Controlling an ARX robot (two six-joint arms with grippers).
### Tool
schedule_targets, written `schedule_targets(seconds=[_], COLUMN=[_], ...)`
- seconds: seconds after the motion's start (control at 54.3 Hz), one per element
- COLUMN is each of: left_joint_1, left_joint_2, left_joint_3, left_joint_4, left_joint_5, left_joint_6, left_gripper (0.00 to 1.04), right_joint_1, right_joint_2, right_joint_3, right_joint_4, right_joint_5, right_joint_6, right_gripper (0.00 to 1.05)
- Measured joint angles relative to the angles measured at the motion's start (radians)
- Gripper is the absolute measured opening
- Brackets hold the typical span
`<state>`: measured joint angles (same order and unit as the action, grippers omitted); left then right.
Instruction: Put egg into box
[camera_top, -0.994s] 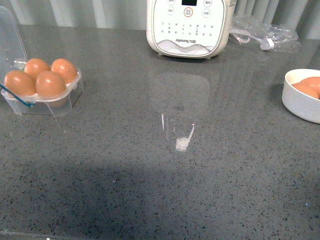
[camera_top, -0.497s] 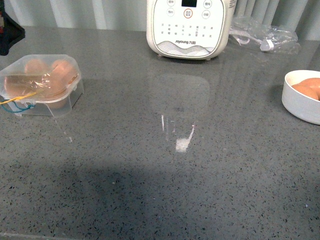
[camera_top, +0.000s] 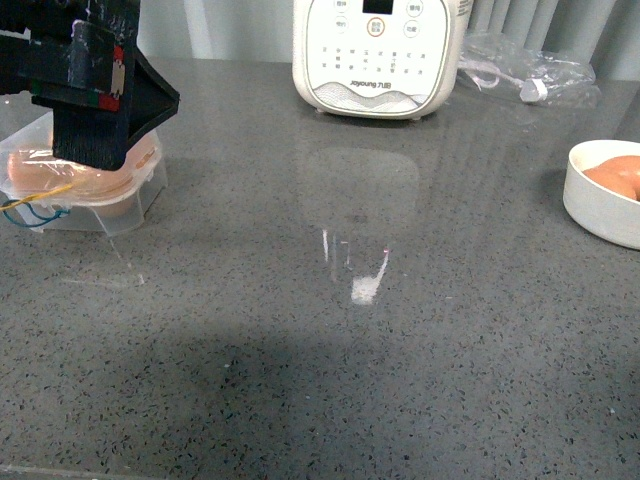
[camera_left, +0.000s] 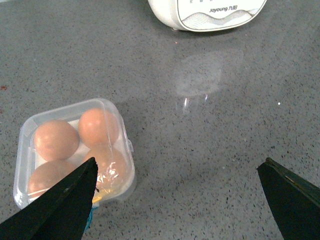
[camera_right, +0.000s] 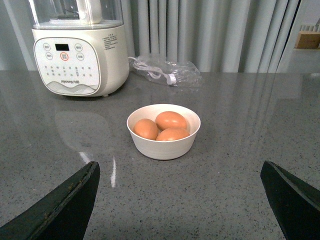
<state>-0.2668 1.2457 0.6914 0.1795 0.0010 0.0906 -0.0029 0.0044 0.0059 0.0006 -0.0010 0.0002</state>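
1. Four eggs are seen through the clear lid of the box (camera_left: 75, 150) in the left wrist view, one per cell; every cell is judged occupied. The lid lies down over them; whether it is latched cannot be told.
2. In the front view the box (camera_top: 120, 205) is located at the table's 9 o'clock edge and is partly covered by the left arm. A blue-and-yellow strip (camera_top: 30, 205) is visible at its near-left corner.
3. The egg (camera_left: 98, 126) named by the task cannot be distinguished from the other three; it is taken to be one of the four under the lid.
4. The left gripper (camera_left: 175, 200) is positioned above the box with its jaws spread wide. Nothing is held between them. One finger (camera_left: 60, 205) overlaps the box's corner in the picture; contact cannot be confirmed.
5. The white appliance (camera_top: 378, 55) is located at 12 o'clock on the grey table (camera_top: 350, 380), well apart from the box. A clear plastic bag (camera_top: 530, 65) lies beside it at about 1 o'clock.
6. The white bowl (camera_right: 163, 131) is located at 3 o'clock in the front view. Three brown eggs are contained in it, touching one another.
7. The right gripper (camera_right: 180, 200) is held near the bowl with its jaws wide apart. Nothing is gripped.
8. Assessment: the placing step is judged complete, as no free cell is left. Only confirmation of lid closure and withdrawal of the left arm are judged outstanding.
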Motion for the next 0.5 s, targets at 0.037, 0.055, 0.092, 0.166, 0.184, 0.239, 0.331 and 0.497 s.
schedule_targets(seconds=[0.037,0.055,0.092,0.166,0.184,0.239,0.331,0.497], left_joint_1=[-0.011,-0.016,-0.027,-0.041,-0.043,-0.048,-0.050,-0.026], left_joint_2=[-0.014,-0.024,-0.047,-0.092,-0.105,-0.151,-0.243,-0.381], left_joint_3=[-0.007,-0.011,-0.018,-0.019,-0.019,-0.019,-0.026,-0.043], left_joint_4=[-0.014,-0.022,-0.039,-0.056,-0.058,-0.071,-0.104,-0.195], left_joint_5=[-0.008,-0.011,-0.018,-0.050,-0.062,-0.092,-0.118,-0.107], left_joint_6=[0.007,0.008,0.016,0.031,0.034,0.042,0.059,0.059], left_gripper=[0.98,0.98,0.98,0.98,0.98,0.98,0.98,0.98], right_joint_1=[0.000,0.000,0.000,0.000,0.000,0.000,0.000,0.000], right_joint_2=[0.000,0.000,0.000,0.000,0.000,0.000,0.000,0.000], right_joint_3=[0.000,0.000,0.000,0.000,0.000,0.000,0.000,0.000], right_joint_4=[0.000,0.000,0.000,0.000,0.000,0.000,0.000,0.000], right_joint_5=[0.000,0.000,0.000,0.000,0.000,0.000,0.000,0.000], right_joint_6=[0.000,0.000,0.000,0.000,0.000,0.000,0.000,0.000], right_gripper=[0.97,0.97,0.97,0.97,0.97,0.97,0.97,0.97])
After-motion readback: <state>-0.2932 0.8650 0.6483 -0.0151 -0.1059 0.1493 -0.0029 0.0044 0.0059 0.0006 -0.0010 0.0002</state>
